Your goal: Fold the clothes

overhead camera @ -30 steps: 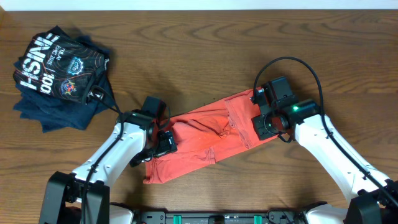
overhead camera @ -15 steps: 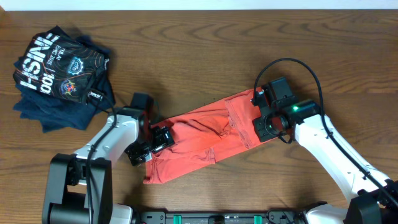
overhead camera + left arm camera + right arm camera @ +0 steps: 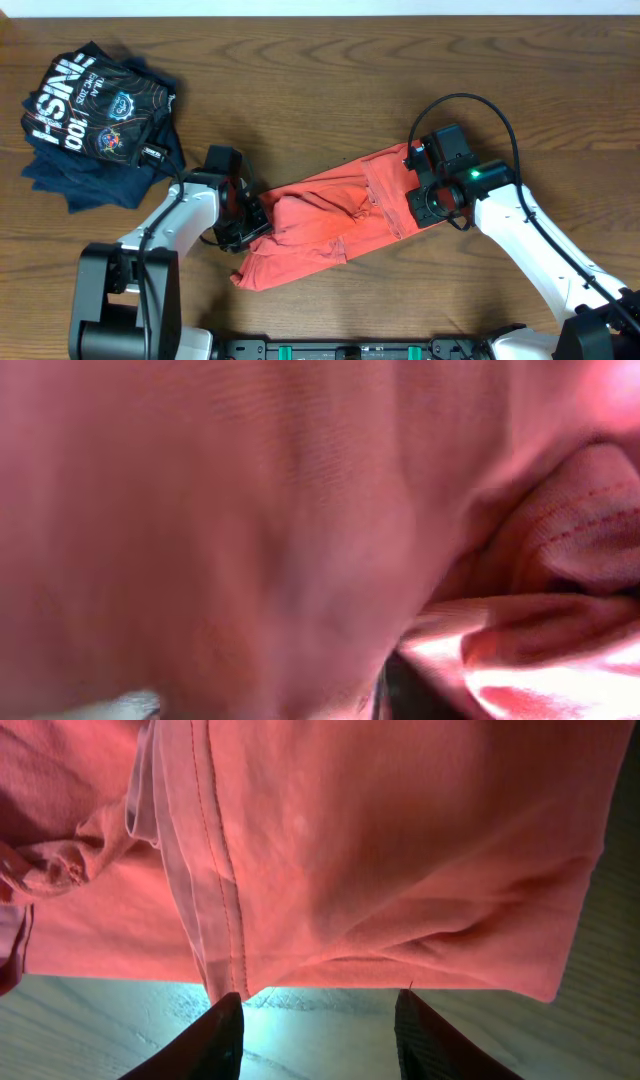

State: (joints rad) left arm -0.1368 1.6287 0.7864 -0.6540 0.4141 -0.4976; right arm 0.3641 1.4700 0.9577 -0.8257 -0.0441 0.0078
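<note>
The clothes, a red-orange T-shirt (image 3: 330,215), lie as a folded diagonal strip across the middle of the table. My left gripper (image 3: 254,226) is pushed into the strip's left end and shut on a bunch of the cloth. Red fabric (image 3: 250,520) fills the left wrist view, with only a dark sliver of finger at the bottom. My right gripper (image 3: 412,208) sits at the strip's right end. Its fingers (image 3: 222,1038) stand open over bare table, with the shirt's hem (image 3: 400,890) just beyond the tips (image 3: 320,1005). The chest print is hidden.
A pile of dark navy shirts with white lettering (image 3: 95,115) lies at the back left corner. The wooden table (image 3: 320,80) stretches behind the strip. The right arm's black cable (image 3: 480,105) loops above its wrist.
My left gripper slid in against the shirt's left end and went from wide open to closed on the cloth, and that end shifted slightly. The right arm has not moved.
</note>
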